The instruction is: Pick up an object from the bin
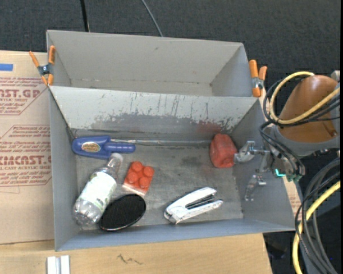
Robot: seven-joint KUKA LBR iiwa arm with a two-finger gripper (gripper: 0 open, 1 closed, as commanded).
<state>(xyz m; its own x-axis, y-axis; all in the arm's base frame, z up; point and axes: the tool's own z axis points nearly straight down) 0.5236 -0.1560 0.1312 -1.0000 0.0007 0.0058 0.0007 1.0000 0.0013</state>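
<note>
Gripper [250,173] — seemingly spread | by right wall of grey metal bin [160,67] | just beside rounded red lump [222,151]

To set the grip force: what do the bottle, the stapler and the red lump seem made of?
Bottle: clear glossy plastic, see-through, with white label. Stapler: white shiny plastic shell, probably; metal parts likely. Red lump: matte and rounded, perhaps rubber or foam; cannot be sure.

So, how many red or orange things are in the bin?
2. A red lump at the right, and an orange block left of centre, beside the bottle. None seems hidden.
</note>
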